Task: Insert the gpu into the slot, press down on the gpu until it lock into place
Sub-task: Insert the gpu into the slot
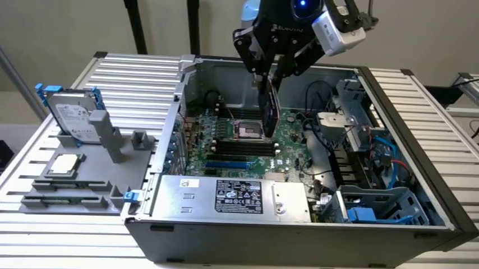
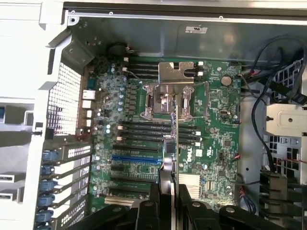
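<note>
My gripper (image 1: 268, 78) is shut on the gpu (image 1: 270, 109), a thin black card that hangs on edge inside the open computer case, above the green motherboard (image 1: 288, 140). In the exterior view the card's lower end is over the processor socket (image 1: 249, 130). The slot (image 1: 226, 166), a bright-blue strip, lies bare on the board nearer the power supply, apart from the card. In the wrist view the gpu (image 2: 173, 143) shows edge-on, rising from between my fingers (image 2: 148, 211). The slot (image 2: 136, 157) lies beside it, its end close to the card's edge.
A silver power-supply box (image 1: 232, 196) fills the case's near side. Black memory slots (image 1: 235, 147) flank the socket. Cables (image 1: 322, 129) and a blue drive cage (image 1: 374, 204) crowd the exterior view's right. A grey hard drive (image 1: 75, 115) stands on a fixture outside the case.
</note>
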`<state>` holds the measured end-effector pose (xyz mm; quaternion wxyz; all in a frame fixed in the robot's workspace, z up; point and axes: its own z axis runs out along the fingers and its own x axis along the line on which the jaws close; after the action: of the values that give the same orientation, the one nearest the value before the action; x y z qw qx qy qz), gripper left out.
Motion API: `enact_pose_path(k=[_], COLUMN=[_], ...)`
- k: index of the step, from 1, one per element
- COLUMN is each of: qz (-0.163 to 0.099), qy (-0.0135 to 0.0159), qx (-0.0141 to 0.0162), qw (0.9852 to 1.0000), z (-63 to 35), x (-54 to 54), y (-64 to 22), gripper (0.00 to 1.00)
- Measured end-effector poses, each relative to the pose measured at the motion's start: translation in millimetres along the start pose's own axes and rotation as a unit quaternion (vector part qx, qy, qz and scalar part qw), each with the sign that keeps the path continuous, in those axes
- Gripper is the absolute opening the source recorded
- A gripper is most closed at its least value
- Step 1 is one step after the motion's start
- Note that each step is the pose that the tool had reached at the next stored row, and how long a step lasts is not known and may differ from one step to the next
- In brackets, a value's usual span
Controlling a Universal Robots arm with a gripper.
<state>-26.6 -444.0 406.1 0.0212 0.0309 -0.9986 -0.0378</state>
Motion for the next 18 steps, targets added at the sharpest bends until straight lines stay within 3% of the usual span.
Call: enact_pose_path(k=[5, 9, 13, 18], qz=[-0.045, -0.080, -0.116, -0.161], qy=[0.0034, 0.0061, 0.0088, 0.0116], qx=[0.0015, 0.0023, 0.0030, 0.0037], qw=[0.9990, 0.9968, 0.9932, 0.9869], z=[0.0, 0.0, 0.0, 0.0], x=[0.0, 0.0, 0.0, 0.0], y=[0.0, 0.0, 0.0, 0.0], gripper=[0.26, 0.26, 0.26, 0.26])
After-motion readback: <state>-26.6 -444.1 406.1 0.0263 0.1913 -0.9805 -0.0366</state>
